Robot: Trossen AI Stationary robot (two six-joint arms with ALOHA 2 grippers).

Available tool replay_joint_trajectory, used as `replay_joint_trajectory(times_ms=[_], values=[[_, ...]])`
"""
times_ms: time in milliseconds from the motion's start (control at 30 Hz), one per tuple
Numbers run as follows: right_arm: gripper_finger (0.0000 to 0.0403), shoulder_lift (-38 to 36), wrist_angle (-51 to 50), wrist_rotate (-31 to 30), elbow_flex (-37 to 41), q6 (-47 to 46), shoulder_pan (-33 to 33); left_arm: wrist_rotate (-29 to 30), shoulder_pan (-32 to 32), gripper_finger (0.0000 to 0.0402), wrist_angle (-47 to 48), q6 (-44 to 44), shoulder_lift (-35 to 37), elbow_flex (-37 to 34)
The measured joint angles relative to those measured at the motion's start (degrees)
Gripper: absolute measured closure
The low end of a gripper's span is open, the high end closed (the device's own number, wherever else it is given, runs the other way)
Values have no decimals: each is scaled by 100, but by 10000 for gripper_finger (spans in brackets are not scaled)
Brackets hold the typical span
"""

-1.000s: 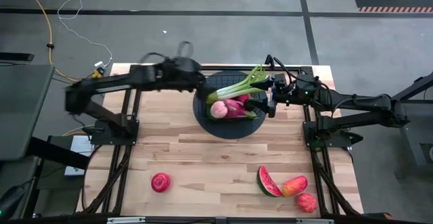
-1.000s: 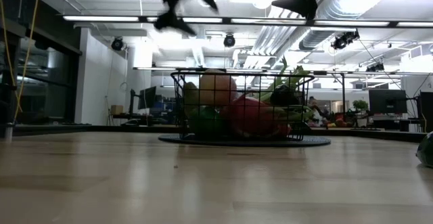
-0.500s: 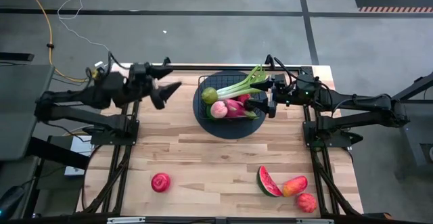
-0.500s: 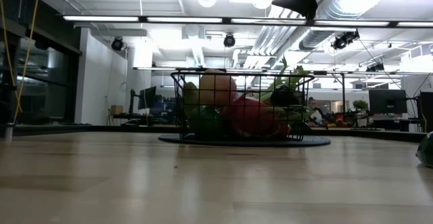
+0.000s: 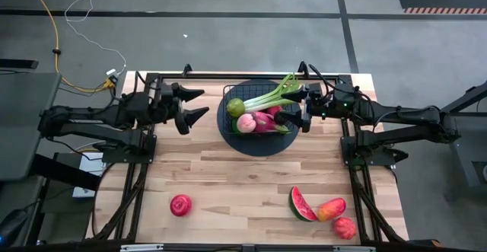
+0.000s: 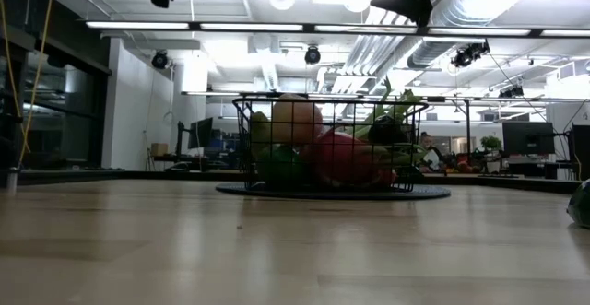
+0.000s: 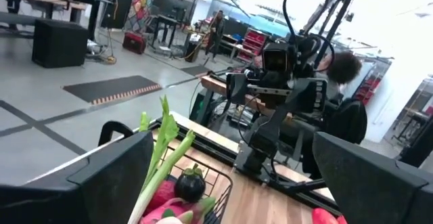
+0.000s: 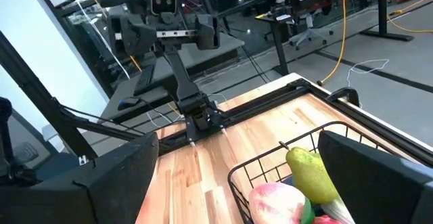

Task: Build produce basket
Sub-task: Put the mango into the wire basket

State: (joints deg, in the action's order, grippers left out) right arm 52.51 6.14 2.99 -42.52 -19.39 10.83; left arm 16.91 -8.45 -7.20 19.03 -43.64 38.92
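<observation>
Basket (image 5: 257, 109) sat on dark round mat (image 5: 228, 134) at table's far middle, part-filled; leafy stalk (image 5: 275, 94) overhung its rim; left gripper (image 5: 194, 104) hovered beside it, fingers spread, empty; right gripper (image 5: 298, 109) above basket edge, spread; apple (image 5: 180, 205), watermelon slice (image 5: 301, 204) lay unpacked near front.

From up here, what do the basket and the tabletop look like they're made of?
The basket looks like thin black metal wire: an open grid you can see the fruit through. The table looks like pale wood planks, with visible grain, seams and a soft sheen, probably sealed.

Black wire basket (image 5: 228, 100) on pale wood table (image 5: 228, 176).
</observation>
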Motion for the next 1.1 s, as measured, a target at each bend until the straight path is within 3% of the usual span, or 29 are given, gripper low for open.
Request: replay_joint_trajectory(times_ms=[133, 200, 400, 533, 733, 867, 1100], values=[[6, 0, 208, 224, -65, -395, 2, -1, 0, 9, -5, -73, -24, 0], [6, 38, -392, 495, -387, -598, -80, 4, 0, 9, -8, -73, -21, 0], [6, 583, -4895, 397, -2147, -787, -1202, 50, -8, 9, -5, -77, -21, 0], [6, 917, -6364, 406, -2524, -1661, -2266, 61, -9, 9, 0, -78, -21, 0], [6, 1260, -6836, 407, -2309, -2741, -4023, 63, -9, 9, 4, -90, -21, 0], [6, 1637, -6799, 358, -2074, -2969, -5001, 64, -9, 9, 8, -167, -21, 0], [6, 2348, -5767, 514, -1366, -3746, -6066, 63, -9, 9, 8, -123, -21, 0]])
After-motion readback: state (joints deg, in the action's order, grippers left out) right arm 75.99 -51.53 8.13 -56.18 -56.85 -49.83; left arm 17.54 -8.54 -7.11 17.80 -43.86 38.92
